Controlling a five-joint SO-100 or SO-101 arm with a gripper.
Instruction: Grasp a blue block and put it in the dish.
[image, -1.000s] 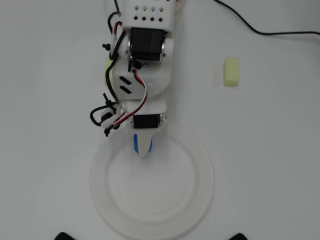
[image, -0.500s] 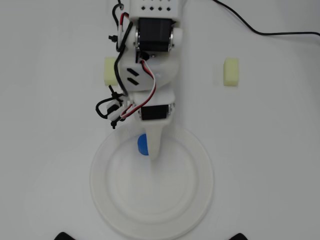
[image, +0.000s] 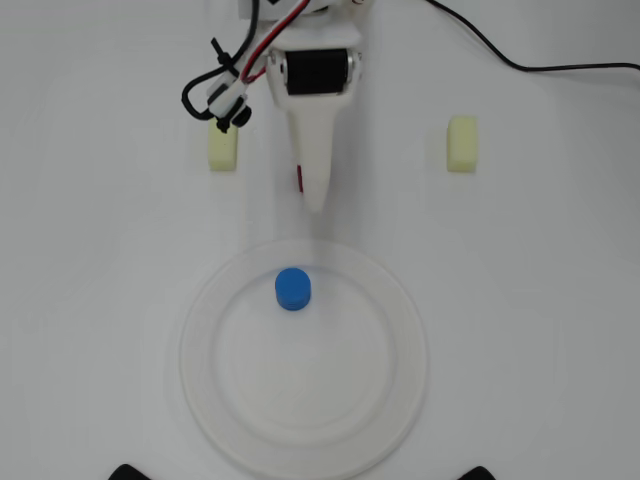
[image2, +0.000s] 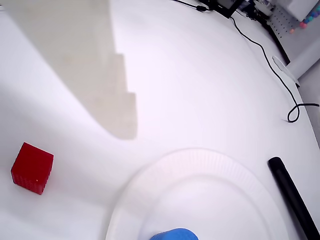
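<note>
A plain white table (image: 540, 300) fills both views. The blue block (image: 293, 289) is seen lying inside the dish (image: 400, 380), toward its rim nearest the table's top edge, just below the gripper (image: 314, 200). Its jaws appear together and empty, though this cannot be told surely.

Bright, even, nearly overexposed, faint soft shadows, dish (image: 395, 300) rim washed into white table (image: 540, 300), blurred close finger (image2: 90, 60) in wrist view

Blue block (image2: 173, 234): cut by the wrist view's bottom edge, only its top showing.
Dish (image2: 200, 160): lower part cropped there too.
Red cube (image: 299, 180): overhead, a mere sliver beside the gripper (image: 314, 200).
Jaws: state unreadable.
</note>
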